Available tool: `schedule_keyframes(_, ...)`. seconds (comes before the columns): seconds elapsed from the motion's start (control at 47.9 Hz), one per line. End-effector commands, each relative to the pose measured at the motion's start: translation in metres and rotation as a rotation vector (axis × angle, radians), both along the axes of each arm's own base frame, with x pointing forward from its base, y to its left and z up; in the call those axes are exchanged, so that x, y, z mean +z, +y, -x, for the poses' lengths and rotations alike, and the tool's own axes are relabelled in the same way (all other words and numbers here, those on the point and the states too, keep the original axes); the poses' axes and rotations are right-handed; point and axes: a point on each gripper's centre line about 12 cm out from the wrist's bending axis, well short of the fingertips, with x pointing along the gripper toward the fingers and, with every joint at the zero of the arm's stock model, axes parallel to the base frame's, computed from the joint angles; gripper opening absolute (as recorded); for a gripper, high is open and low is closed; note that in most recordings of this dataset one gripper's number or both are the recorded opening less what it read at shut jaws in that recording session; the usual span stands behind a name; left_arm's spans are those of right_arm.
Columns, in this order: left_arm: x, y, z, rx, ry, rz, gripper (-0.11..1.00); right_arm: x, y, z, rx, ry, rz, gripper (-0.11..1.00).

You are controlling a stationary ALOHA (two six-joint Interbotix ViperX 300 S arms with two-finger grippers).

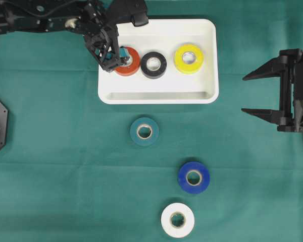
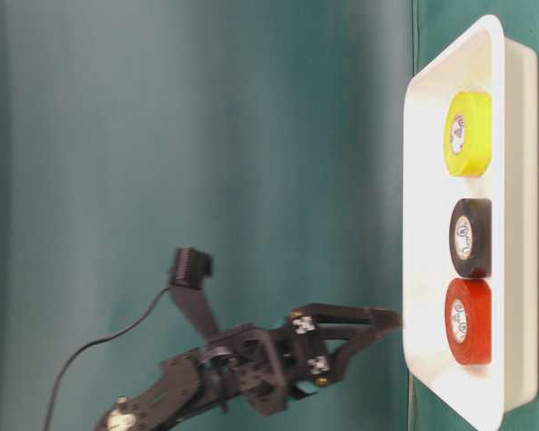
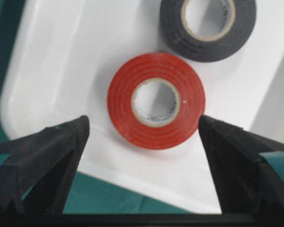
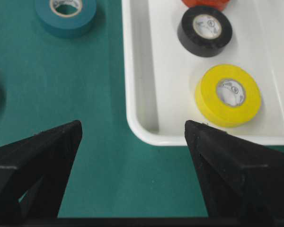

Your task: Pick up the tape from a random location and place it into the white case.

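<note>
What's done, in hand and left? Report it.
Done: red tape, black tape and yellow tape lie in the white case. In hand: nothing; left gripper and right gripper both open. Left: teal tape, blue tape, white tape on the cloth.

The overhead view looks straight down on the green cloth-covered tabletop (image 1: 50, 151) from far, so the whole shallow white plastic case (image 1: 159, 96) and all six tape rolls fit in it. The table-level view is turned on its side and looks across the cloth from low, near the case rim. The left wrist camera sits behind its black jaws and looks down very close on the red tape roll (image 3: 156, 100) in the case corner. The right wrist camera looks forward and down over its jaws, from farther away. All four views share the case; the yellow tape roll (image 4: 227, 95) appears in three.
</note>
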Motion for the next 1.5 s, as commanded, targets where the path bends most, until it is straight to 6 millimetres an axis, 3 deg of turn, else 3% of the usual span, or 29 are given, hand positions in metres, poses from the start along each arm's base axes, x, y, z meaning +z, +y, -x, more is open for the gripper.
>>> schedule_keyframes(0.0,0.024,0.000,-0.002,-0.005,-0.054,-0.030,0.94,0.009,0.000,-0.004,0.003,-0.026,0.004,0.88)
schedule_keyframes(0.313,0.022,-0.010,-0.002,-0.029,-0.050,-0.027,0.94,0.009,0.000,-0.004,0.002,-0.026,0.003,0.88)
schedule_keyframes(0.919,0.032,-0.122,-0.032,-0.322,-0.089,-0.026,0.94,0.010,0.000,-0.005,0.001,-0.028,0.002,0.88)
schedule_keyframes(1.482,0.043,-0.131,-0.014,-0.341,-0.172,-0.050,0.94,0.015,0.000,-0.004,-0.002,-0.036,0.002,0.88)
